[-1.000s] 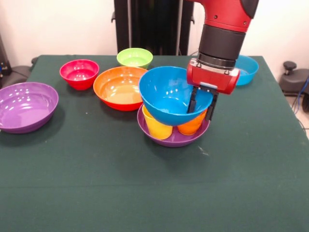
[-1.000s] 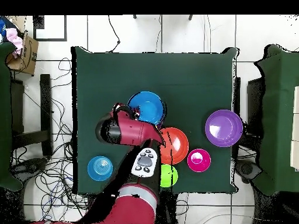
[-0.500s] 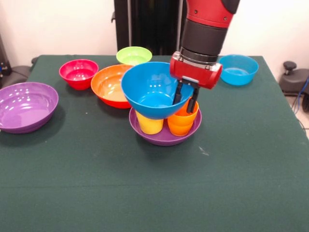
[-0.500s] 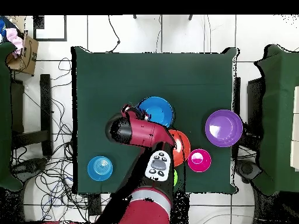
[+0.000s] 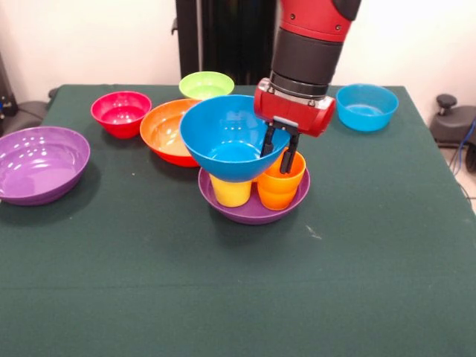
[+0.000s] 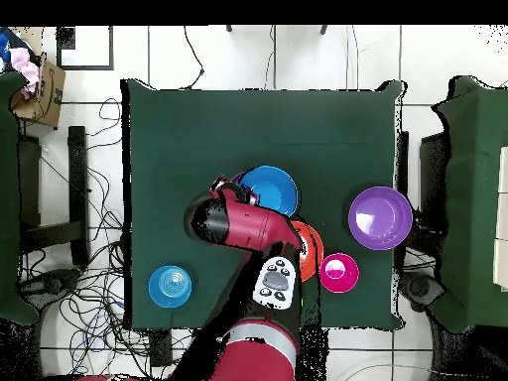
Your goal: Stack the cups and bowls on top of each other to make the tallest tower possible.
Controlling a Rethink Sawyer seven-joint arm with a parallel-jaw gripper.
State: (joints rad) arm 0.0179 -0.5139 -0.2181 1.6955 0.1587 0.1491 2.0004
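Two cups, a yellow cup [image 5: 230, 191] and an orange cup [image 5: 280, 181], stand side by side in a purple bowl [image 5: 253, 210], and the gripper [image 5: 277, 141] pinches the rim of a large blue bowl [image 5: 227, 138] tilted above them. Only two supports sit beneath, so the blue bowl could tip off on release, likely toward the orange bowl [image 5: 169, 132] just beside it, or knock a cup over.

blue bowl [image 5: 227, 137], yellow cup [image 5: 230, 192], orange cup [image 5: 280, 181], green table [image 5: 223, 282]
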